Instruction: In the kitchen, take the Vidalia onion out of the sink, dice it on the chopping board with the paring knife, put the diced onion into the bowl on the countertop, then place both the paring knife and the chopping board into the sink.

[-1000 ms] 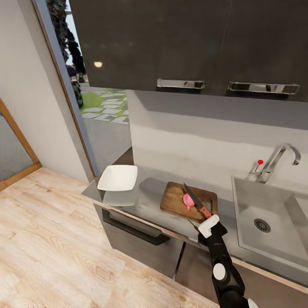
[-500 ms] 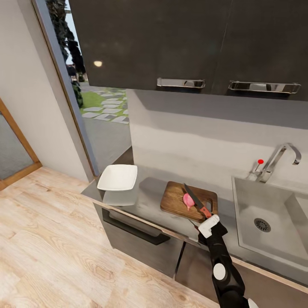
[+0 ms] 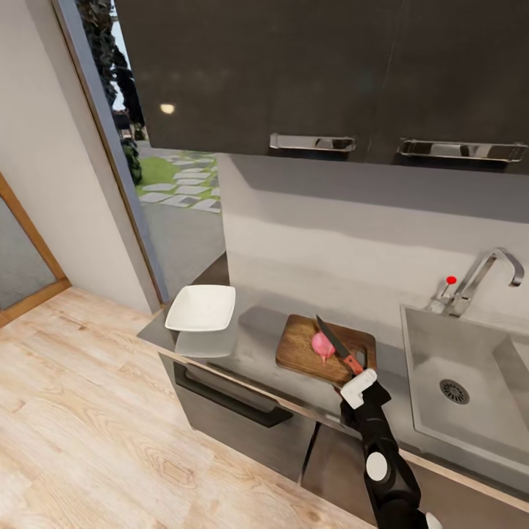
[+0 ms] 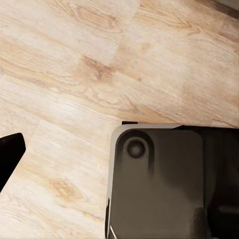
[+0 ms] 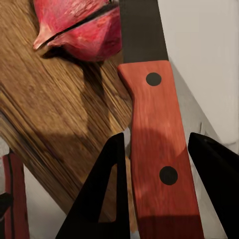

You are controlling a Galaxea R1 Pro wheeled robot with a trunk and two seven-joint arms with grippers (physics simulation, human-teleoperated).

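One bowl [image 3: 201, 308] sits at your left on the surface [image 3: 253, 345]; mid-frame, the chopping board [image 3: 301, 345] carries the onion [image 3: 321, 344]. Rightward, your right end effector [image 3: 345, 377] grips the paring knife [image 3: 335, 343]. Risk: the rounded onion rolling under the blade toward the sink [image 3: 470, 353].

Head camera overlooks the countertop [image 3: 257, 345] from above; right wrist views chopping board [image 5: 55, 119] closely.

- We've got dark upper cabinets [image 3: 294, 73] with chrome handles [image 3: 312, 142]
- light wood floor [image 3: 73, 411]
- glass door [image 3: 158, 176] showing a stepping-stone garden path [image 3: 180, 187]
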